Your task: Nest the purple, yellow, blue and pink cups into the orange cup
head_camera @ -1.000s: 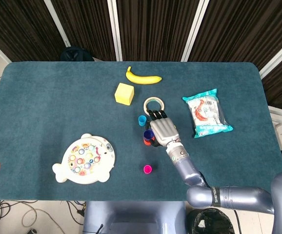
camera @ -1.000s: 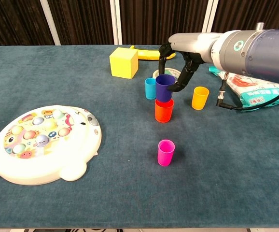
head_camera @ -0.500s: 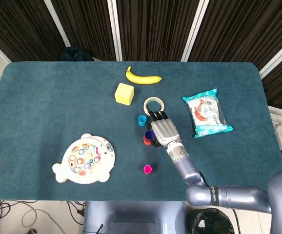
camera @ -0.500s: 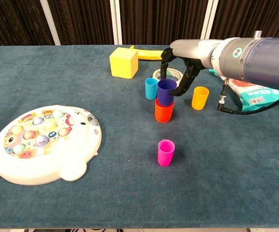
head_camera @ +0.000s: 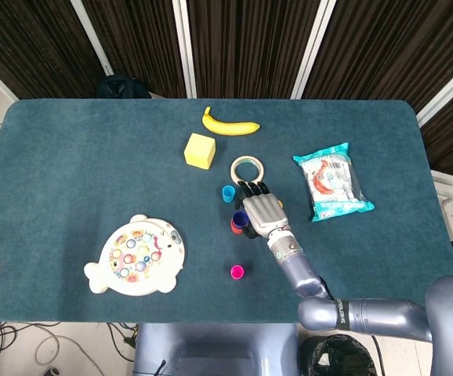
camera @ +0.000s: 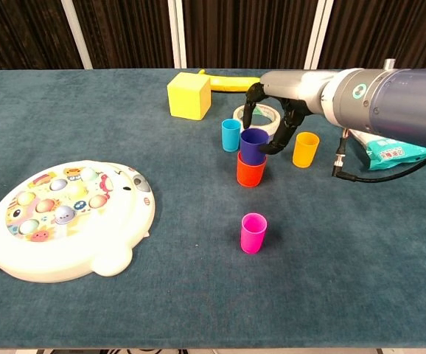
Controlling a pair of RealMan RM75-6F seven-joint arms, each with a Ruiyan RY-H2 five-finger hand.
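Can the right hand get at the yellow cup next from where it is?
Probably yes. The right hand hangs over the purple cup, and the yellow cup stands just beside it, upright, with nothing between them.

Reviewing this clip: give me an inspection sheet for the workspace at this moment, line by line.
Surface: teal cloth table.
Job's things: purple cup sits partway in the orange cup; blue cup, yellow cup and pink cup stand apart on the cloth.
Clutter: fishing toy, yellow block, banana, tape roll, snack bag.
Hands: right hand grips the purple cup from above; left hand nothing seen.
Cables: black cable hangs from the right arm; more on the floor.
Surroundings: dark slatted wall panels.
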